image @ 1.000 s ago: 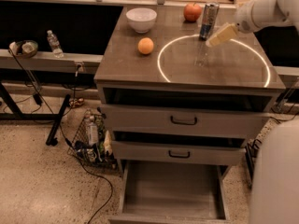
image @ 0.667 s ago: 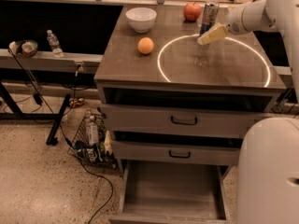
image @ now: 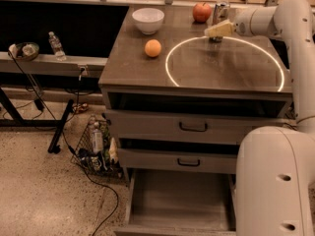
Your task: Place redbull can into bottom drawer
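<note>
While the bottom drawer (image: 179, 200) sits pulled open down low, the redbull can (image: 221, 10) stands up at the back of the desk (image: 221, 68), just beside a red apple (image: 201, 12). The gripper (image: 212, 31) is right in front of the can, crossing it. Whether it has hold of the can cannot be told.

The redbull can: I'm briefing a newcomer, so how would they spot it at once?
Look at the cabinet top with the white ring, toward its back right edge. There, right of the red apple and partly behind the gripper, stands the redbull can. It is the only slim upright metal cylinder; the apple, orange and bowl are round.
</note>
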Robot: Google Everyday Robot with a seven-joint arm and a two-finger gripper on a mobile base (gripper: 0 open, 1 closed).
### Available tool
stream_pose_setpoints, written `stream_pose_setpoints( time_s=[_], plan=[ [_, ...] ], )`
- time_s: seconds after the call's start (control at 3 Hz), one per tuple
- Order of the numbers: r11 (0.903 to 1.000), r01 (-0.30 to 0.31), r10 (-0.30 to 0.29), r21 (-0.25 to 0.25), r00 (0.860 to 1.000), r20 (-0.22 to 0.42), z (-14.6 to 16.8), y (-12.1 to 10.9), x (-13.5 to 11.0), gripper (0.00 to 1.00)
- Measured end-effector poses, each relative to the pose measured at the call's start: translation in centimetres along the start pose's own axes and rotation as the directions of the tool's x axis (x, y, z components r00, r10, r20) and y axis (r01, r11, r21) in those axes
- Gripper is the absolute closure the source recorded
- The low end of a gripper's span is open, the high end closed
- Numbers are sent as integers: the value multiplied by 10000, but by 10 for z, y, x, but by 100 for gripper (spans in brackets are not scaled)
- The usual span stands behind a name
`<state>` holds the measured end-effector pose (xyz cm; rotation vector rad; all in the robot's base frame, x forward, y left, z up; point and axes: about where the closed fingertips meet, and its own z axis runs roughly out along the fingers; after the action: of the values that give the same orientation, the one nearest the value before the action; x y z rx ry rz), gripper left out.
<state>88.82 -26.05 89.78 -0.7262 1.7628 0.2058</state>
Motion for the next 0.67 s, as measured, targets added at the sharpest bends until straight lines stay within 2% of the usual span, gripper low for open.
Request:
stream_pose_setpoints(
  time_s=[0.33,0.67],
  plan=[
    [9983,-575,572,36,9971,507,11,-2,-3,38],
    [9950,-987,997,-170,9924,715,16,2,-4,62]
  ],
)
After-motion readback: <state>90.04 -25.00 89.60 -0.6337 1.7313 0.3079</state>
